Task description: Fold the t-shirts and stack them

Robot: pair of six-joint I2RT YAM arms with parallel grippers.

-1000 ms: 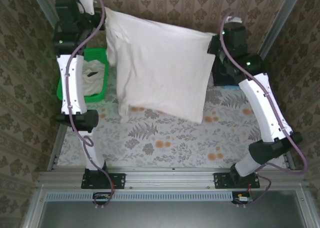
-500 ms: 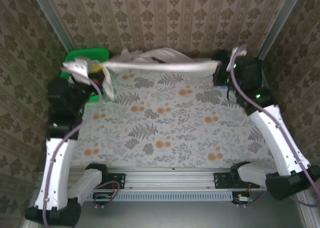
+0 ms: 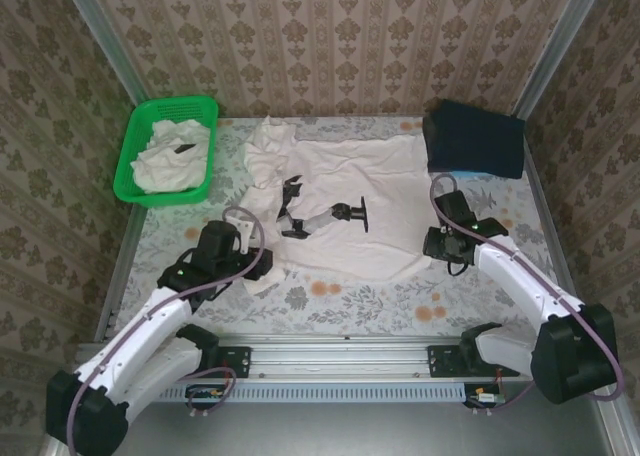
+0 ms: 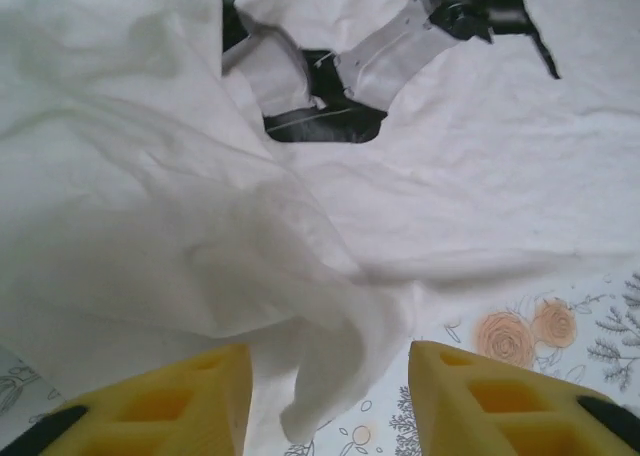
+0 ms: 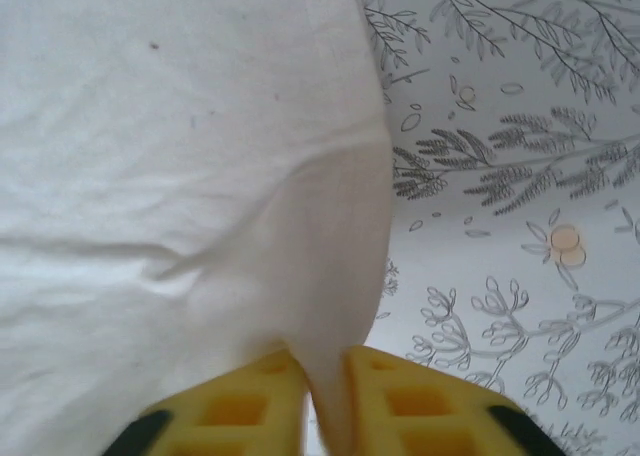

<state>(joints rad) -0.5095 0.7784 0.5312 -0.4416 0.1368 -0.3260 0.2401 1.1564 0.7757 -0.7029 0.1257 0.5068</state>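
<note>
Releasing the t-shirt point(image 3: 390, 176) hem from my right pincer point(image 5: 325, 376), left pincer point(image 4: 330, 361) parted.

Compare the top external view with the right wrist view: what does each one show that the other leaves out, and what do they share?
Top external gives the layout: a green basket at far left holding a second t-shirt, a dark folded cloth at far right, and the black graphic on the spread t-shirt. Right wrist gives the grip: the right gripper opening to release a fold of that shirt's edge. Both share the off-white t-shirt lying on the floral table cover.
</note>
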